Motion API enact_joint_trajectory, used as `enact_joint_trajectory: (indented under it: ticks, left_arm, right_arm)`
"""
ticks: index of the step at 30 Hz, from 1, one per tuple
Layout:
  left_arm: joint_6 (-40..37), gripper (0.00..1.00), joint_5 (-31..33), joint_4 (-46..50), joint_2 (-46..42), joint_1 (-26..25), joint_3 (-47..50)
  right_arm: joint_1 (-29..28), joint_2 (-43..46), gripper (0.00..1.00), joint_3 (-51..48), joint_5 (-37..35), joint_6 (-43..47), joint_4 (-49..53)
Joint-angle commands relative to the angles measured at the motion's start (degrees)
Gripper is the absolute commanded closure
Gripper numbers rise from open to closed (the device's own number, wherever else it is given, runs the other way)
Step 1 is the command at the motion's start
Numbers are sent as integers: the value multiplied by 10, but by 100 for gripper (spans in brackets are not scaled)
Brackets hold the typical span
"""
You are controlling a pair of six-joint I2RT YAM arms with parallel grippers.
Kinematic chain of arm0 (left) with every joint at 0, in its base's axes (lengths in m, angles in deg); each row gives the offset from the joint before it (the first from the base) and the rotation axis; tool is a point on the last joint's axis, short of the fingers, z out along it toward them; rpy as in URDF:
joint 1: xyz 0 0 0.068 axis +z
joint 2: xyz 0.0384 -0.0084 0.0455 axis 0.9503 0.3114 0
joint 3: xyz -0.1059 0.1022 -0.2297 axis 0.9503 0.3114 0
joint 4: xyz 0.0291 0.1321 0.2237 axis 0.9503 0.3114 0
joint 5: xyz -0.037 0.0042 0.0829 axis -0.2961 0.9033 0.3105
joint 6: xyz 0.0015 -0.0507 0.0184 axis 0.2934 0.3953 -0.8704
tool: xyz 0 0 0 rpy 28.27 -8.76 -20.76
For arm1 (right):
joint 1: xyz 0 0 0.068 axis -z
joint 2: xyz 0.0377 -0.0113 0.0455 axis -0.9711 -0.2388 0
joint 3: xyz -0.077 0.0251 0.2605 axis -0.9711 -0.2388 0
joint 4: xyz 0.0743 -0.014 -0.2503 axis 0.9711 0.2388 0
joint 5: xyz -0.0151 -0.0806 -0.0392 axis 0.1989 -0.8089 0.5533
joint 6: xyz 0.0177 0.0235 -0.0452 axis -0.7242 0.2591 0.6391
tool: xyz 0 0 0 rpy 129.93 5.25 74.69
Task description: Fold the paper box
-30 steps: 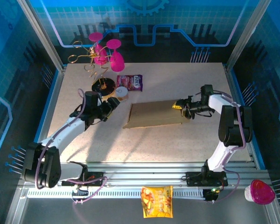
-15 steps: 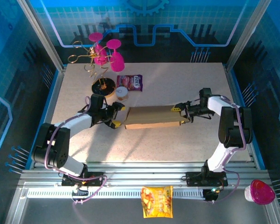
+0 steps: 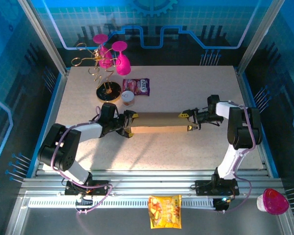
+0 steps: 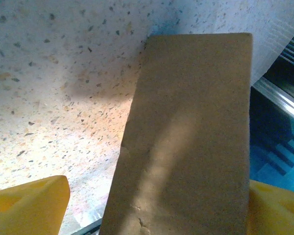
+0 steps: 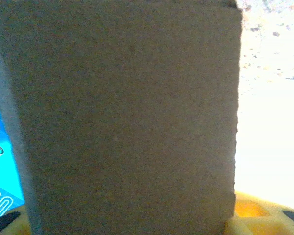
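Arms, top cam: both stretched low across table (image 3: 186,88) toward centre. Paper box (image 3: 159,121) lies mid-table between L gripper (image 3: 128,123) and R gripper (image 3: 189,121). L wrist: I see jaws wide, straddling box end, one finger (image 4: 32,203) clear of it. R wrist: jaws half-closed, clamping box end.

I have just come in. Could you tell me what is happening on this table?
Two robot arms are working on the paper box, brown cardboard in the middle of the table. The right gripper seems to clamp its right end. The left gripper sits at the left end, jaws open, a finger on each side. From above the box shows as a narrow strip, and the folding looks unfinished.
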Motion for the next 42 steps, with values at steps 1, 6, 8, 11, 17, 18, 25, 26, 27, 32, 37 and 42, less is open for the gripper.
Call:
enact_joint_trajectory:
  ticks: [1,6,8,11,17,18,25,26,27,32,37,42]
  left_arm:
    - [54,15,-13,-50,5,-7,6]
    - [97,22,-2,-96,12,-17,12]
    - [114,26,0,-117,21,-22,13]
    - [142,33,9,-150,30,-33,17]
    - [176,48,35,-149,11,-39,29]
    - [182,51,39,-143,5,-38,31]
    - [221,63,71,-22,-71,-37,36]
    - [231,64,73,1,-84,-36,37]
    - [237,64,73,20,-95,-34,37]
    - [264,67,66,140,-149,-22,36]
    - [278,67,68,225,-202,-7,48]
    - [301,67,75,271,-241,11,75]
  right_arm:
    - [-8,-13,54,8,19,-18,-4]
    - [-12,-21,55,5,25,-38,-27]
    - [-14,-22,55,5,25,-42,-31]
    - [-14,-23,55,-1,25,-50,-41]
    - [-12,-23,52,-12,23,-64,-63]
    - [-9,-22,47,-10,21,-64,-62]
    - [4,1,20,50,-16,2,19]
    - [7,5,19,62,-25,15,39]
    - [9,12,17,72,-35,28,58]
    - [29,50,14,95,-77,66,109]
    - [39,91,14,125,-136,119,165]
    - [26,158,17,155,-240,174,175]
